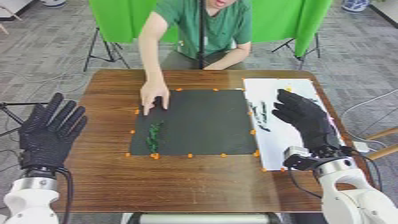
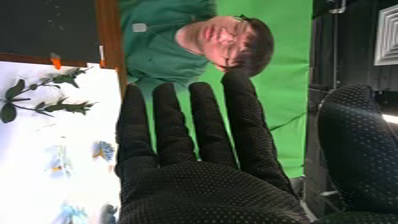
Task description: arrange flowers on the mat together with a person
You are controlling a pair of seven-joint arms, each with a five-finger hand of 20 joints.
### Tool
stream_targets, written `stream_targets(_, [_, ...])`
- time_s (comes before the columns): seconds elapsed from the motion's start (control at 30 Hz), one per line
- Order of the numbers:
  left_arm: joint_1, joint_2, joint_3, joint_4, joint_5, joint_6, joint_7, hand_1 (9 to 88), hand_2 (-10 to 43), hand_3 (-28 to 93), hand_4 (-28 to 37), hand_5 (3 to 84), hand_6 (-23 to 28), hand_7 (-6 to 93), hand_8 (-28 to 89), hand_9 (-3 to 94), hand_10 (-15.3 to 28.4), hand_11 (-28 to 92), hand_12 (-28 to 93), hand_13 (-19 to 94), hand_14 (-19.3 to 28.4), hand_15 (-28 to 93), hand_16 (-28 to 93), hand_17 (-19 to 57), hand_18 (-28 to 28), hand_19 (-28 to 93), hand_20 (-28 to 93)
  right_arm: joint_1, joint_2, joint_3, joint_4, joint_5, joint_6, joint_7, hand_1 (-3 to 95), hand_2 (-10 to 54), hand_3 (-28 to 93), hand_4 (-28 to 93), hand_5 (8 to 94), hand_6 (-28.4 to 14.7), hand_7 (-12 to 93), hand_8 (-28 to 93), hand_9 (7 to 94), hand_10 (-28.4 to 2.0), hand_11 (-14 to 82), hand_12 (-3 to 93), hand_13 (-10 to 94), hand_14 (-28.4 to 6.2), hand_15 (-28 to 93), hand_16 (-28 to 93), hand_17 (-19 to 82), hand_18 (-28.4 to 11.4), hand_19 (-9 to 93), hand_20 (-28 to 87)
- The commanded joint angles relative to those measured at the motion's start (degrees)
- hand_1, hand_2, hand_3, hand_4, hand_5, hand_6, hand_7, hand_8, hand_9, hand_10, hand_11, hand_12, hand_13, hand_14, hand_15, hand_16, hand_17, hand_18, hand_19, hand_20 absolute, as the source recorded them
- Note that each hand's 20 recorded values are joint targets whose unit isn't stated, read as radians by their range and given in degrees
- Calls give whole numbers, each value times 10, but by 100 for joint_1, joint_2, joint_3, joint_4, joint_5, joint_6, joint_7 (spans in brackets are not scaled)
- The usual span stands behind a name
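Holding the left hand (image 1: 51, 132) wide, fingers straight, at the left edge of the table (image 1: 102, 190), with wood lying between it and the black mat (image 1: 204, 122). Holding the right hand (image 1: 305, 119) wide too, over the white sheet (image 1: 277, 159) near the table's right edge. Displaying a thin, ragged green sprig (image 1: 153, 137) on the mat, right of the left hand; noting a person's hand (image 1: 154, 96) touching the mat beyond it. Finding a dark leafy stem (image 1: 260, 116) just left of the right hand. Detailing, in the wrist view, oval leaves (image 2: 15, 91) and a blue bloom (image 2: 105, 150).
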Motion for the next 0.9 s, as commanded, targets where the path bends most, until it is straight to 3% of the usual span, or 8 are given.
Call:
stream_targets(0.03, [98,-32,-5,16,-33,55,16,307,81,693,-283,328,55,116,-109,279,140,164,85,206,139,262,-49,-65,131,285,113,-48,-1,40,3,8,18,-47,163,124,739,-238,420,-22,131,-97,380,-119,37,142,298,-135,88,234,105,-156,306,129])
stream_targets(0.2, [98,-18,-16,16,-44,51,42,308,81,692,-283,328,56,116,-109,279,141,164,85,206,139,263,-49,-65,131,285,113,22,31,17,23,-40,91,-12,162,124,738,-237,421,-22,131,-97,379,-120,37,142,298,-135,87,233,105,-156,305,129])
stream_targets(0.27, [95,-26,-9,16,-46,79,60,308,81,692,-283,328,56,115,-109,279,141,164,85,206,139,263,-49,-65,131,286,113,0,67,129,23,-253,107,-11,164,124,738,-237,420,-22,130,-97,374,-131,36,142,297,-135,87,233,105,-156,306,129])
stream_targets(0.43, [77,-9,11,15,-72,93,58,307,82,692,-283,330,56,115,-109,280,142,166,85,207,139,266,-49,-66,132,288,114,-162,444,492,-58,-1212,833,59,176,83,739,-230,395,-35,132,-92,334,-172,24,144,272,-143,89,232,105,-154,305,125])
stream_targets(0.57, [106,-4,-24,1,-110,90,116,307,83,691,-283,331,57,115,-108,281,143,166,84,208,140,268,-50,-67,133,291,115,-443,596,980,-155,-2155,843,373,183,54,739,-227,384,-35,145,-97,326,-172,24,144,264,-145,89,226,104,-152,303,122])
stream_targets(0.7, [109,-2,-49,-4,-117,105,117,307,84,692,-283,332,57,114,-108,282,142,168,85,209,139,268,-50,-67,133,292,115,-719,728,1260,-322,-3341,1084,1040,199,25,733,-224,359,-37,148,-101,313,-166,20,146,254,-142,83,223,102,-149,301,120])
stream_targets(0.9, [139,-7,-74,-28,-133,150,152,306,85,693,-283,333,58,114,-108,283,142,170,84,209,139,269,-51,-67,134,294,116,-770,1044,971,-455,-6055,1453,2940,212,-92,714,-238,345,-75,121,-84,347,-212,30,155,281,-168,136,203,128,-170,413,149])
